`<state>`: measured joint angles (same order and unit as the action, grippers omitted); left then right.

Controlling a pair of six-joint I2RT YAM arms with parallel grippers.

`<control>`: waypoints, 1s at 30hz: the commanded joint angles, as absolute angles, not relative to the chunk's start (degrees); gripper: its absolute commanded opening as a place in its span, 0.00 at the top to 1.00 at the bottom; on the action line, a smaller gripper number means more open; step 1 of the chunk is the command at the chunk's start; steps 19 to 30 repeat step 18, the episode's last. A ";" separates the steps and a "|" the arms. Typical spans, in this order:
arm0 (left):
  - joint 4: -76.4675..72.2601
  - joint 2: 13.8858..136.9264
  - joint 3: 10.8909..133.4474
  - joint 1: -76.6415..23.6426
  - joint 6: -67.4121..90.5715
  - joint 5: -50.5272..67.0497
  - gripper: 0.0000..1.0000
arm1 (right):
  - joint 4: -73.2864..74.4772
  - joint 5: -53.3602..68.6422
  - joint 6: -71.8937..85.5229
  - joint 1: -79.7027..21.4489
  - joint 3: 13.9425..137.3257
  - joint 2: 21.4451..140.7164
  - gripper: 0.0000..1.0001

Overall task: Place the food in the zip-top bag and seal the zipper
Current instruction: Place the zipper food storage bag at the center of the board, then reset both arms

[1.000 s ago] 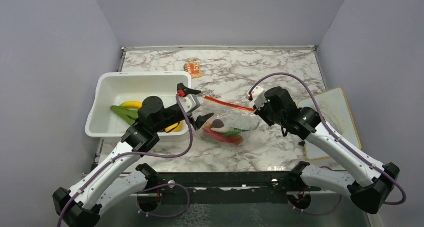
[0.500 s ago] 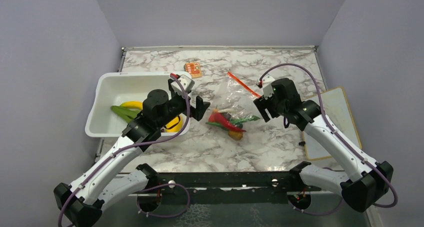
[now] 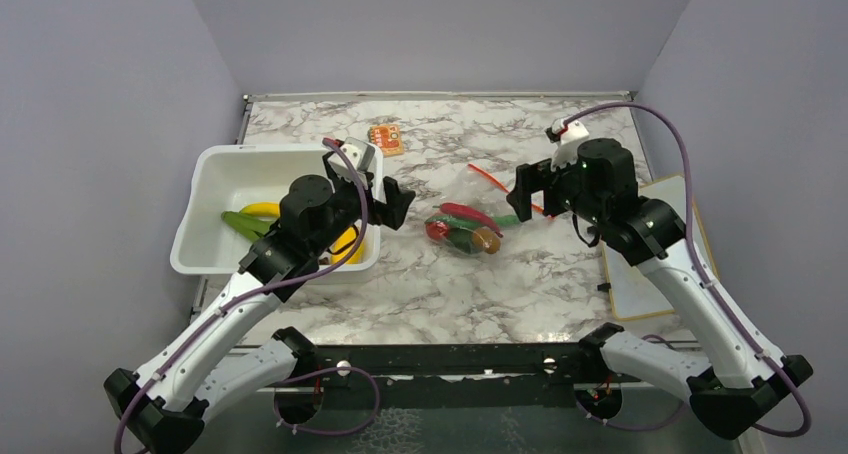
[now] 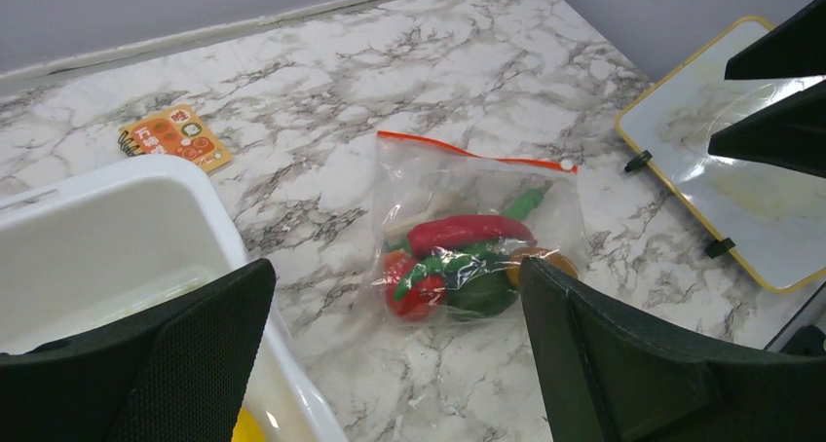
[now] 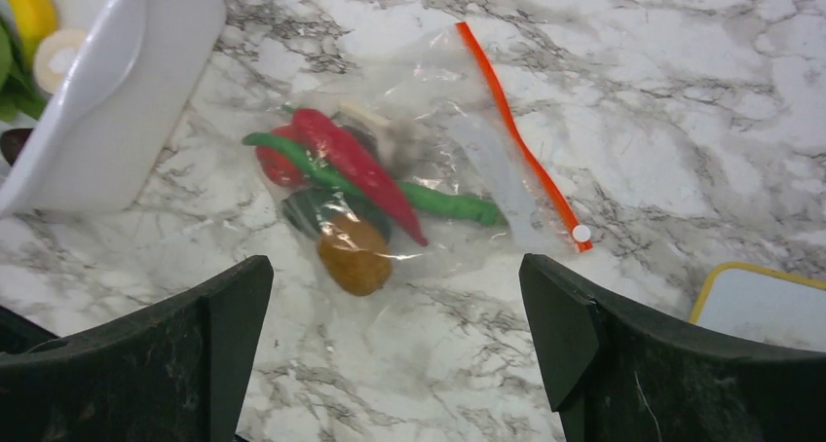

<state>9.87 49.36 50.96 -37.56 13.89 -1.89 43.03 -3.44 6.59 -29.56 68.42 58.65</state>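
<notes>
The zip-top bag (image 3: 462,224) lies flat on the marble table between my two grippers, and neither touches it. Inside it is food: a red chilli (image 5: 356,165), a green chilli (image 5: 443,205), a brown-orange lump (image 5: 353,255) and a red tomato (image 4: 414,291). The zipper (image 5: 516,135) runs straight along the bag's mouth, with its white tab (image 5: 581,234) at one end. To the bag's left my left gripper (image 3: 368,182) hangs open by the tub's corner. My right gripper (image 3: 530,196) hangs open and empty just right of the zipper (image 3: 490,179).
The white tub (image 3: 230,152) at the left holds a yellow banana (image 3: 262,209) and a green chilli (image 3: 245,226). A small orange notepad (image 3: 386,137) lies at the back. A yellow-framed whiteboard (image 3: 665,244) lies at the right edge.
My right gripper has opened and let go of the zipper end, then risen. The bag has dropped flat onto the table. My left gripper has drawn back slightly.
</notes>
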 commanded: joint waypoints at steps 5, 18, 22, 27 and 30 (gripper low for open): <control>9.27 46.71 55.03 -37.45 15.00 -5.20 0.01 | 40.74 -0.02 18.67 -29.48 68.94 51.39 0.00; 9.03 45.26 54.23 -37.44 14.30 -7.49 0.01 | 40.55 -2.03 20.18 -29.52 69.61 49.67 0.00; 9.03 45.26 54.23 -37.44 14.30 -7.49 0.01 | 40.55 -2.03 20.18 -29.52 69.61 49.67 0.00; 9.03 45.26 54.23 -37.44 14.30 -7.49 0.01 | 40.55 -2.03 20.18 -29.52 69.61 49.67 0.00; 9.03 45.26 54.23 -37.44 14.30 -7.49 0.01 | 40.55 -2.03 20.18 -29.52 69.61 49.67 0.00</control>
